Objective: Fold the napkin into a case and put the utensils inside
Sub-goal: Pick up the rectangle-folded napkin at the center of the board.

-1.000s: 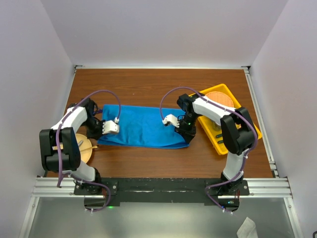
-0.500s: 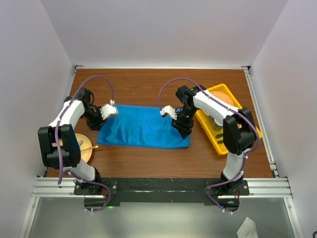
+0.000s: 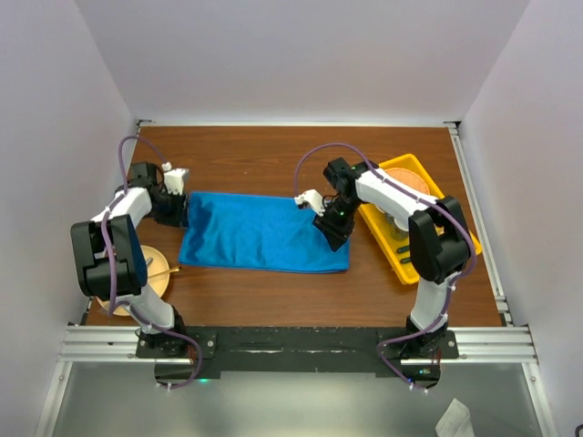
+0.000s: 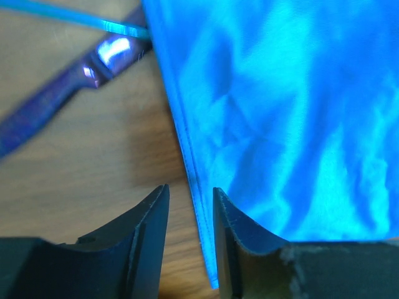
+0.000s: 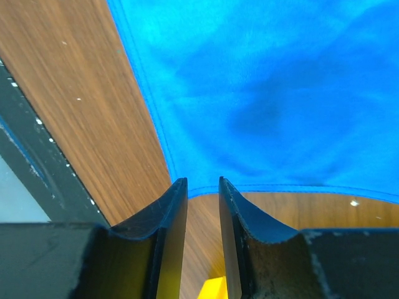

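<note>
A brown wood-grain counter (image 3: 273,155) fills a booth closed in by pale walls (image 3: 301,55) on three sides, with a metal rail (image 3: 301,341) along its near edge. The bright blue napkin (image 3: 264,241) lies flat mid-counter, folded into a wide oblong. The left claw (image 4: 190,193) hangs over the napkin's left edge, narrowly parted and holding nothing. Beside that edge lie a purple utensil (image 4: 103,56) and a thin blue utensil (image 4: 68,15). The right claw (image 5: 202,182) is at the napkin's right end, also narrowly parted and empty. A yellow tray (image 3: 426,170) sits to the right and a wooden bowl (image 3: 157,282) sits near left.
</note>
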{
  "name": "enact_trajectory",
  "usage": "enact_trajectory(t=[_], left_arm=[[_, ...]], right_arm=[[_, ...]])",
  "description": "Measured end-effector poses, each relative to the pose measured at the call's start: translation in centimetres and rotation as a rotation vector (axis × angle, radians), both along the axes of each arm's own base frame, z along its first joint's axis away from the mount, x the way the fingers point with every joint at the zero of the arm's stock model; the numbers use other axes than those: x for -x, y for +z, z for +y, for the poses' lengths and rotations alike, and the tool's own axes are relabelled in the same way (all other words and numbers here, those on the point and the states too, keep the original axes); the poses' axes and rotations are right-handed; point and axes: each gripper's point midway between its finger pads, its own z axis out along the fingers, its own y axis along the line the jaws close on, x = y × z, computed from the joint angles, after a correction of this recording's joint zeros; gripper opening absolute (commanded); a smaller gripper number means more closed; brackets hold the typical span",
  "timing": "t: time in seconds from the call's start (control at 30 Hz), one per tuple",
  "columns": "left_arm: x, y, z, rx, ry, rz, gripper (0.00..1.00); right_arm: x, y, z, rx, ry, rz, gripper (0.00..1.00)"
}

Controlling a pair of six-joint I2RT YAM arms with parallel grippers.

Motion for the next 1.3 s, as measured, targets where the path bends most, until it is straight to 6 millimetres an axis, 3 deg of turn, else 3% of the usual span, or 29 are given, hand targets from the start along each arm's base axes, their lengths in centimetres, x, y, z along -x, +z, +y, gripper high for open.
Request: enact_trajectory(t=[0.27, 0.47, 0.73, 0.97, 1.07, 1.2, 1.3], left_arm=[[0.8, -2.1, 0.1, 0.006, 0.114, 0.035, 0.37], [0.5, -2.4, -0.4, -0.004, 0.101, 0.020, 0.38], [0.0, -2.5, -0.7, -0.042, 0.101, 0.002, 0.29], [-0.4, -2.6, -1.0, -0.091, 0.088, -0.009, 0.28], [-0.4, -2.7, -1.2, -0.114, 0.079, -0.010, 0.21], [-0.7, -2.7, -1.6, -0.129, 0.063, -0.016, 0.01], [-0.8, -2.7, -1.8, -0.135, 0.051, -0.012, 0.00]], right_arm=[[0.5, -2.3, -1.1, 0.060, -0.019, 0.017, 0.29], [0.4, -2.7, -1.3, 0.072, -0.027, 0.011, 0.29], [0.4, -3.1, -1.5, 0.086, -0.031, 0.007, 0.29], [0.3, -3.7, -1.6, 0.096, -0.043, 0.013, 0.28], [0.3, -3.8, -1.6, 0.098, -0.054, 0.012, 0.28], [0.3, -4.2, -1.8, 0.115, -0.064, 0.010, 0.27], [0.2, -4.6, -1.9, 0.122, -0.071, 0.015, 0.27]])
